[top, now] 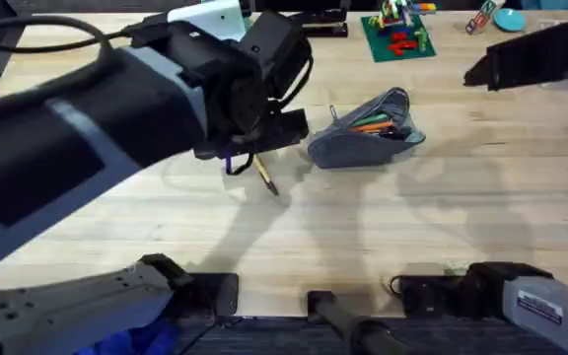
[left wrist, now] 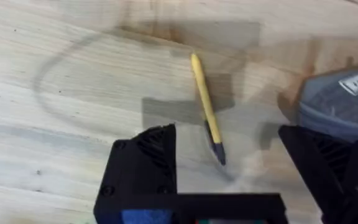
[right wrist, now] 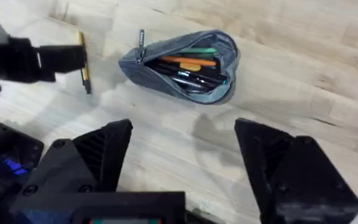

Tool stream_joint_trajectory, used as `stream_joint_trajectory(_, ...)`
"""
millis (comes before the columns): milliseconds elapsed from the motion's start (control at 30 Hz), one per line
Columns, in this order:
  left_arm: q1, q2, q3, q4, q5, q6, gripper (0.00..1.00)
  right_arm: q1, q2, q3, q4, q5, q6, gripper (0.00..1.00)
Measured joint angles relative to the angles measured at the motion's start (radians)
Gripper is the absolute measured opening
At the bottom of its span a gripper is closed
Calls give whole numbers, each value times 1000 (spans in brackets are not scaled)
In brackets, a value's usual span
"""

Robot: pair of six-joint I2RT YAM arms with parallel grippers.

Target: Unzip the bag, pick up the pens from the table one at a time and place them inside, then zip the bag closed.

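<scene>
Hovering: left pincer (left wrist: 229, 168) spread over yellow pen (left wrist: 206, 109) on table (left wrist: 73, 124); right pincer (right wrist: 185, 162) spread, bag (right wrist: 182, 65) seemingly unzipped.

The left end effector (left wrist: 225, 177) hangs low with fingers spread; the right end effector (right wrist: 182, 165) gapes wide.

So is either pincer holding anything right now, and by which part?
Nothing is held. The left pincer is open above the yellow pen, which lies on the table between its fingers. The right pincer is open too, hovering short of the open bag.
</scene>
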Motion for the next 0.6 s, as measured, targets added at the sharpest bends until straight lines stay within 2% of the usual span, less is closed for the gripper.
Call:
stream_joint_trajectory(100,23,28,0,8,0,-7,993,0,-3,-1,-12,0,6,998)
stream_joint_trajectory(133,61,94,-3,99,28,1,993,0,-6,-2,-16,0,10,998)
stream_joint_trajectory(367,90,112,-51,181,67,9,993,0,-6,-2,-16,0,11,998)
stream_joint_trajectory(600,117,112,-143,260,125,10,993,0,-6,-2,-16,0,11,997)
